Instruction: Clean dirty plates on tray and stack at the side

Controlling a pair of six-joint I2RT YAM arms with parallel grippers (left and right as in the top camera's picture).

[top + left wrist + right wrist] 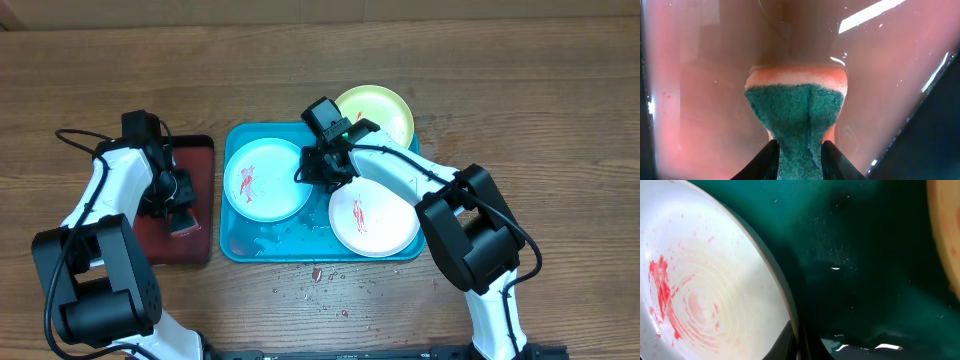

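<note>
Three plates sit at the turquoise tray [236, 243]. The light blue plate [262, 180] lies at the left and the cream plate [375, 222] at the right, both smeared red. The lime green plate [377, 110] rests on the far right corner. My right gripper [306, 170] is shut on the light blue plate's right rim. In the right wrist view that rim [775, 275] runs down between the right gripper's [800, 347] fingers. My left gripper [182, 213] hangs over the dark red tray [200, 160], shut on a green-and-orange sponge [797, 107] that the left gripper [800, 146] squeezes narrow.
Water pools on the turquoise tray's floor [285, 236] near its front. Red crumbs [318, 274] lie scattered on the wooden table in front of the tray. Another plate's pale edge [949, 230] shows at the right of the right wrist view.
</note>
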